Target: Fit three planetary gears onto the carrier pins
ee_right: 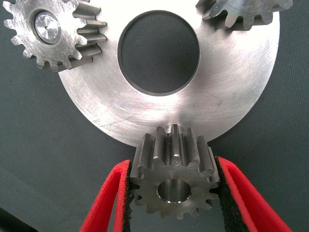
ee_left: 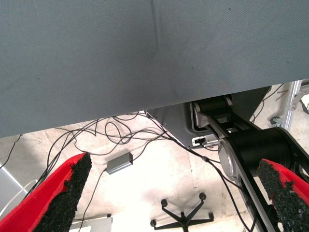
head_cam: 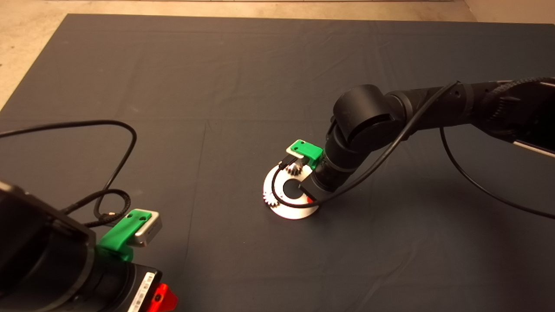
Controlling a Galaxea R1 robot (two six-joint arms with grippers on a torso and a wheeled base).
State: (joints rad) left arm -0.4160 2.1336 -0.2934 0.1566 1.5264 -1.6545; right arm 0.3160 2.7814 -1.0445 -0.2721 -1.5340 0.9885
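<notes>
The round silver disc (ee_right: 193,108) with a large centre hole lies mid-mat, also seen in the head view (head_cam: 289,210). One planetary gear (ee_right: 50,31) sits on a carrier pin (ee_right: 47,26). A second gear (ee_right: 246,12) rests at the disc's other side. My right gripper (ee_right: 174,166) is shut on a third gear (ee_right: 174,186), held over the disc's rim. A bare pin (ee_right: 174,129) shows just beyond that gear. From above, the right gripper (head_cam: 308,196) is largely hidden under its wrist, with two gears (head_cam: 295,168) (head_cam: 272,199) showing. My left gripper (ee_left: 178,193) waits open at the mat's lower left (head_cam: 162,298).
Black cables (head_cam: 117,173) loop across the mat's left side, and another cable (head_cam: 477,182) hangs from the right arm. The left wrist view shows the mat's edge, floor cables, a small grey box (ee_left: 119,163) and a chair base (ee_left: 183,215).
</notes>
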